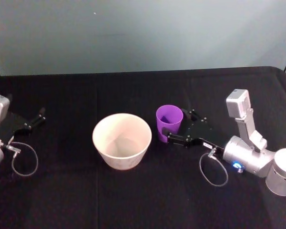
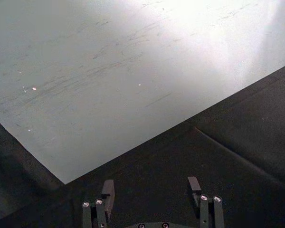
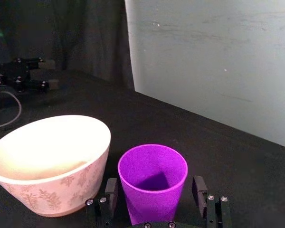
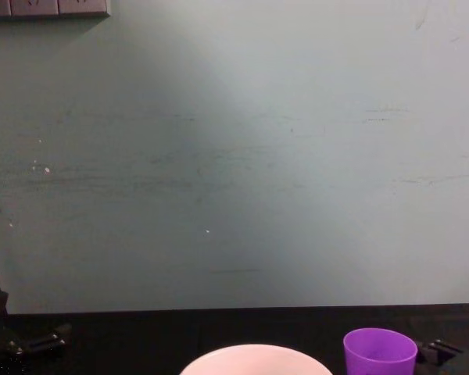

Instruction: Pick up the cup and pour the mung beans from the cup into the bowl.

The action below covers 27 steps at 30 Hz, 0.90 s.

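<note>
Right wrist view is showing the cup [image 3: 152, 180] standing upright on the black-covered bench [image 3: 213, 142], just beside the bowl [image 3: 52, 161], with a narrow strip of cloth showing between the two. The cup's rim is sitting lower than the bowl's rim, and its inside is showing plain purple. The right gripper [image 3: 153, 188] is reaching in from the side of the cup away from the bowl. Its jaws are standing spread, one on each flank of the cup, close to the wall but with a sliver of gap on either side, so they are pinching nothing.

The bowl is resting upright, much wider than the cup, its pale outside carrying a faint print of brownish fern sprigs. In the head view a small white label [image 1: 207, 144] is lying on the right gripper's black body, its writing too small to read, and a thin cable [image 1: 213, 169] is looping in front of it.

The left gripper [image 1: 37, 117] is lying low over the bench, well apart from the bowl on the side opposite the cup, its jaws spread over bare cloth.

Behind the bowl a pale grey-green wall [image 4: 234, 156] is rising, with sockets [image 4: 47, 6] high above the bowl's left side.
</note>
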### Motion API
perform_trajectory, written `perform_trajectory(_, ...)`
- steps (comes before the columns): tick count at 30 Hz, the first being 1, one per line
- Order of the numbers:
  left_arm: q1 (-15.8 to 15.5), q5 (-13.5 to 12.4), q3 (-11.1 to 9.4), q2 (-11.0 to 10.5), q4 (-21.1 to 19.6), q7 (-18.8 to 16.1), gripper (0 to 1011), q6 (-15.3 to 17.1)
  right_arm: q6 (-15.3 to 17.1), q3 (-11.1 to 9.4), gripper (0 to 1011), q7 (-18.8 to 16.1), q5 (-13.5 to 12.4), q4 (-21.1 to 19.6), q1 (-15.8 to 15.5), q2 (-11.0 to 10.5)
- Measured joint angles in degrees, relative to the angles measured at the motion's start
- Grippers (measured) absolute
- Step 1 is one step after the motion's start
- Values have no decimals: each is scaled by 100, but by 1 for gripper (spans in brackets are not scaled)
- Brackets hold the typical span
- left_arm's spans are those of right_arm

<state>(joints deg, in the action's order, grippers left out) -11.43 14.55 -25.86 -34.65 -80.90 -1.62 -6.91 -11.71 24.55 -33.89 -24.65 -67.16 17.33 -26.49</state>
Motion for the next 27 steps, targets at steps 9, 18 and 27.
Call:
perform_trajectory(9, 0, -1, 0, 0, 0, 0, 1000, 0, -150, 10, 1004, -207, 162, 226, 165, 200)
perform_trajectory(18, 0, 0, 0, 0, 0, 0, 1000, 0, -160, -48, 1004, -215, 221, 360, 255, 352)
perform_trajectory(27, 0, 0, 0, 0, 0, 0, 1000, 0, -153, -128, 1004, -205, 227, 422, 278, 441)
